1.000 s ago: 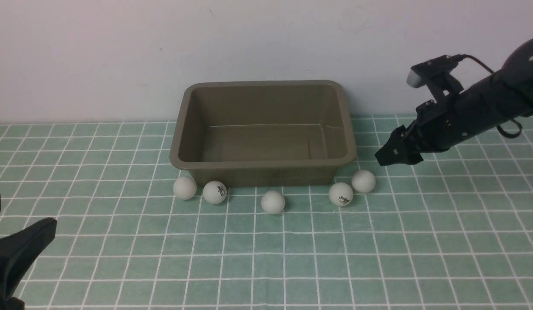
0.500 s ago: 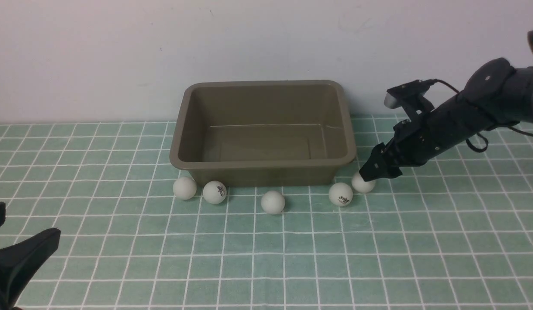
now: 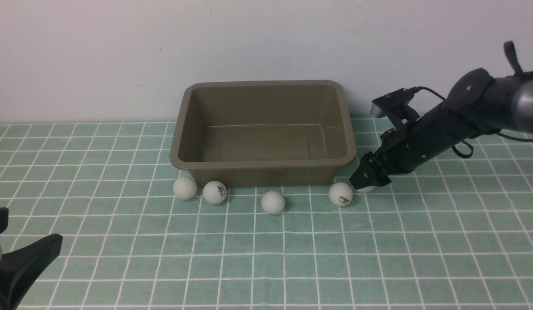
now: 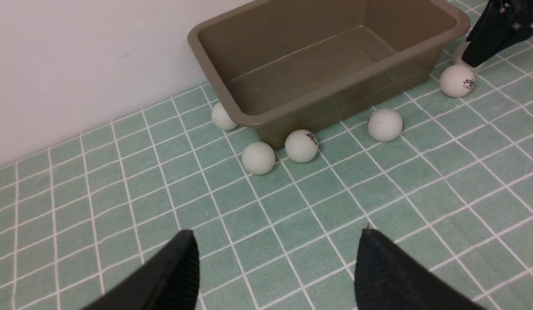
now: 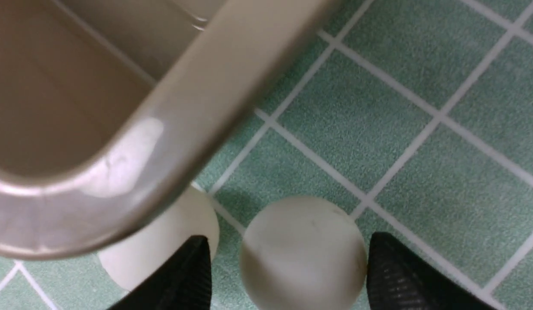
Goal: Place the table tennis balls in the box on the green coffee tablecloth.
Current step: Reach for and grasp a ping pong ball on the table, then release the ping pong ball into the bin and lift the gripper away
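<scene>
A table tennis ball (image 5: 303,258) sits between the parted fingers of the right gripper (image 5: 289,238), near one finger and with a clear gap to the other, so it is not gripped; the jaws stand moderately open. Just beside that gripper, on its left, is a ball with a dark logo (image 3: 340,194) (its print faces the front camera). Farther left of the tool comes a plain ball (image 3: 273,202), then, well apart from it, another logo ball (image 3: 214,192) and a pale ball (image 3: 184,188) near the box's left front corner. A sixth ball (image 4: 223,116), seen in the left wrist view, lies beside the box's left side. The box (image 3: 266,165) stands upright to the right gripper's left, beyond the row of balls in front. All of these rest on the green coffee tablecloth (image 3: 292,267), which spreads beneath both tools. The left gripper (image 4: 278,232), well apart from the right one, is wide open over the cloth and holds nothing. Beyond the box and both grippers rises a pale wall (image 3: 77,56)
</scene>
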Available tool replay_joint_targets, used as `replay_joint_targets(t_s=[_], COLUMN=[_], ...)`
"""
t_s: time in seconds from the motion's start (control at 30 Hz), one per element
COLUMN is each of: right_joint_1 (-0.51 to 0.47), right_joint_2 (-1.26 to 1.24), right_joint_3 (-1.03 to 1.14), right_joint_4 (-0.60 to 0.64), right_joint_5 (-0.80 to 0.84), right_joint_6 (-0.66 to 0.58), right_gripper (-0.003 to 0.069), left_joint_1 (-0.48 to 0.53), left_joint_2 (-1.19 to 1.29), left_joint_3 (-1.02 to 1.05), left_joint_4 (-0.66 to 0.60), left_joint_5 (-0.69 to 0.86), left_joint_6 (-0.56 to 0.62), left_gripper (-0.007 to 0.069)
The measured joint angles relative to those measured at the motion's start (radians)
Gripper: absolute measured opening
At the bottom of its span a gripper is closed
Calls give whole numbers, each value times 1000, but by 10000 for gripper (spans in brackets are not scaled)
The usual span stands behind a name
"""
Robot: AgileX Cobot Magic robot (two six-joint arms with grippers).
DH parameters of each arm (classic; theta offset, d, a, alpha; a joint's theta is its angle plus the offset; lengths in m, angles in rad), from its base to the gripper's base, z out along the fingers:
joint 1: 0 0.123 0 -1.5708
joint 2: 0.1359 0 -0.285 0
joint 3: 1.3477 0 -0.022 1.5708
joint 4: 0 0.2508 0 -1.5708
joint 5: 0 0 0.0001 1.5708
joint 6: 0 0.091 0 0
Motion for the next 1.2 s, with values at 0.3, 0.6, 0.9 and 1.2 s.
replay_joint_targets(t_s=[0.3,0.6,0.9,1.2], right_joint_1=[0,-5,-77,-21], right_joint_2=[1,1,-95,-135], right_joint_3=[0,-2,-2,-2], right_joint_4=[-6,-27,10,320], right_joint_5=[-37,-67,-94,-13], right_joint_6=[13,29,50,-266], right_gripper=[329,325,325,325], left_joint_1=[0,0,0,0], left_joint_2=[0,0,0,0], left_joint_3=[0,0,0,1], left_joint_4=[0,0,0,0], left_joint_5=[7,12,52,53], left_joint_6=[0,-1,-1,-1], left_gripper=[438,438,438,438])
